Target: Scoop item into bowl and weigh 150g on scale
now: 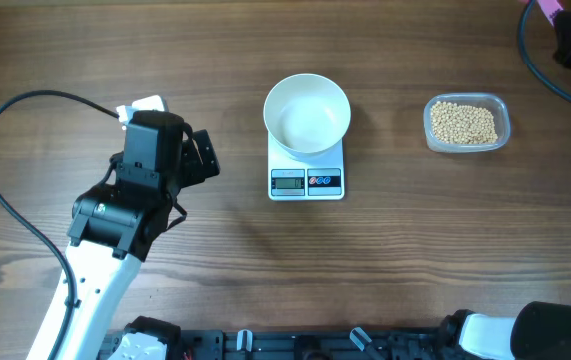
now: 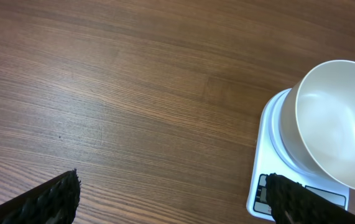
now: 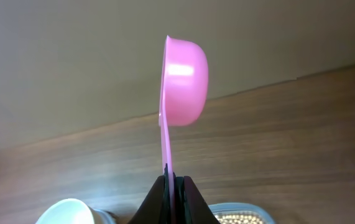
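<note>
Okay, landmark is the scale [image 1: 306, 170], mid wooden table [image 1: 415, 260]. Nothing lies between the scale and the left arm, just bare wood.

A black cable [image 1: 5, 170] loops over the table far to the left of the scale, past the left arm. A small white tag [image 1: 143, 105] sits at that arm's far side. Another dark cable [image 1: 535, 60] runs at the far right corner, well away from the scale.

The bowl [image 1: 307, 113] sits on the scale's platform, white and empty, and overhangs the back edge. The display and buttons on the front strip are uncovered; the digits are too small to read.

A clear plastic tub [image 1: 505, 125] stands right of the scale, well apart. The beans [image 1: 463, 122] are all inside it, as a shallow layer, with none in the bowl.

The left gripper [image 2: 174, 186] is left of the scale, with its fingers spread wide and nothing between them. It points toward the scale.

The right gripper [image 3: 172, 183] is beyond the tub, far right of the scale. It is pressed together on the thin handle of a pink scoop [image 3: 186, 78]. The scoop's cup is up and turned on edge, high off the table. The cup's inside is not visible.
</note>
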Controlling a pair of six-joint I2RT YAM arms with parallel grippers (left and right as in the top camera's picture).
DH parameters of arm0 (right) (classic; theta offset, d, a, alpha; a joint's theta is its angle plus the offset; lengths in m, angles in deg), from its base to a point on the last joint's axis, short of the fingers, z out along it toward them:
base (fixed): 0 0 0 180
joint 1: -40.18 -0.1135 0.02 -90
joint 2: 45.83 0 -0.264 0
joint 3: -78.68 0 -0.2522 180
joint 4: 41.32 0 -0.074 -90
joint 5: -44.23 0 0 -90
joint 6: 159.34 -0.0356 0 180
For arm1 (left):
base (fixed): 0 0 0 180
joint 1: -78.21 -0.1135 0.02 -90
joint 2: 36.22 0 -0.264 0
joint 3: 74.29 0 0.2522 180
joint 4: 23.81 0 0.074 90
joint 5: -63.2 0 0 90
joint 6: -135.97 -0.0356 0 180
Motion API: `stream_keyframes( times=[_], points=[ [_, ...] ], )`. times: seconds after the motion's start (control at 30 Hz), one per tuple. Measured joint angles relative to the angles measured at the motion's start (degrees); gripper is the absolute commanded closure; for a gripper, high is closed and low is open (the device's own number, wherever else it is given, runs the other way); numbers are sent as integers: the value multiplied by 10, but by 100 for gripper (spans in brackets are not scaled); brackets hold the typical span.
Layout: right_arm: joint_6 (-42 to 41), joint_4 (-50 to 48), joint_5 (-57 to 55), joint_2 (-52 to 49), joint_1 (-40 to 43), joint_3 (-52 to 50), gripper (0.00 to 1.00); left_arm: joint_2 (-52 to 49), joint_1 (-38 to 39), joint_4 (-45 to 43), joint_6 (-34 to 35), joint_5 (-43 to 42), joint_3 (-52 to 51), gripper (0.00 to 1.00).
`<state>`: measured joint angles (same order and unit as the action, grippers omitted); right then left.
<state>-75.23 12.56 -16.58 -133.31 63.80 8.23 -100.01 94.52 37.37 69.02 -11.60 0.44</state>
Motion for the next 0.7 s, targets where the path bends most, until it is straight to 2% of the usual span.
stream_keyframes(
  times=[0.3,0.7],
  points=[
    [-131,-33,4,0,0,0,96,0,0,0,0,0,0,0],
    [-160,-84,8,0,0,0,96,0,0,0,0,0,0,0]
  ],
)
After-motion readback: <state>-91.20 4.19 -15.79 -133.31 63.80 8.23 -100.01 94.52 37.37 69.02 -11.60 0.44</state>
